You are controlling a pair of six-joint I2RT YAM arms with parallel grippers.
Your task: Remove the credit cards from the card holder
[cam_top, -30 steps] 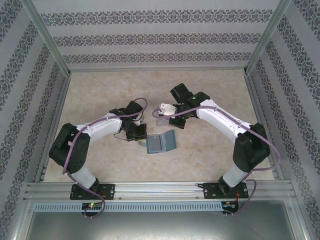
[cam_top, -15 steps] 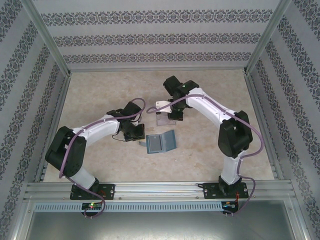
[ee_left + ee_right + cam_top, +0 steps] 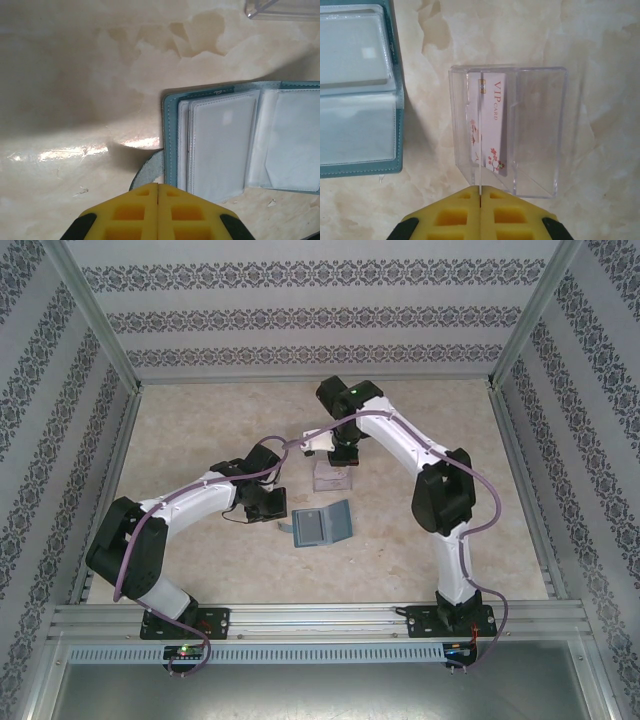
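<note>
The teal card holder (image 3: 322,525) lies open on the table, with pale cards in its clear sleeves (image 3: 220,142). It also lies at the left of the right wrist view (image 3: 357,90). My left gripper (image 3: 158,185) is shut, and its tips sit over the holder's grey closure tab (image 3: 147,170) at the holder's left edge. My right gripper (image 3: 480,189) is shut on a credit card (image 3: 480,150), seen edge-on, which hangs over the clear plastic box (image 3: 507,130). From above, the camera mount shows white beside the right gripper (image 3: 340,450). A pink VIP card (image 3: 490,125) stands inside the box.
The clear box (image 3: 332,477) stands just behind the card holder. Patterned walls and metal rails (image 3: 300,615) enclose the beige table. Both arms crowd the middle, and there is free room toward the back and the sides.
The right arm has swung back and to the left with its card, bringing it over the clear box. The left gripper has stayed by the holder's tab.
</note>
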